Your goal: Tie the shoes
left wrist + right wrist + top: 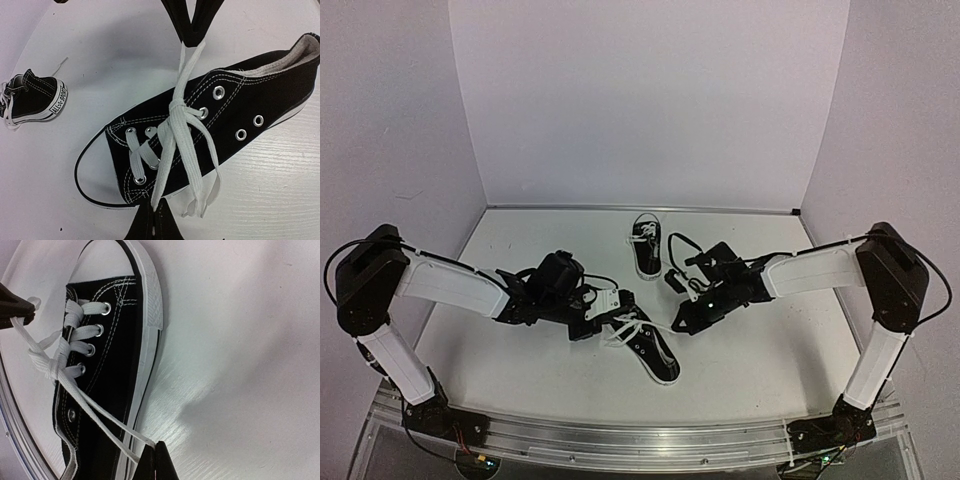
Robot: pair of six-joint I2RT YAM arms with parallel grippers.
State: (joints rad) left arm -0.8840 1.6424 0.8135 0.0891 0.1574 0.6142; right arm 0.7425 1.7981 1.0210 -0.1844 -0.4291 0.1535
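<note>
One black sneaker [653,350] with white laces lies at the table's front centre, and the other shoe [645,245] lies at the back centre. My left gripper [616,306] is at the near shoe's left side and my right gripper [679,321] is at its right. In the left wrist view my left gripper [156,207] is shut on a lace loop running from the knot [177,107] over the near shoe [250,100]. In the right wrist view my right gripper [155,447] is shut on two lace strands [100,415] stretched from the same shoe [115,355].
Light walls enclose the white table [760,350] at the back and both sides. A metal rail [640,440] runs along the near edge by the arm bases. The far shoe also shows in the left wrist view [32,97], with its laces loose.
</note>
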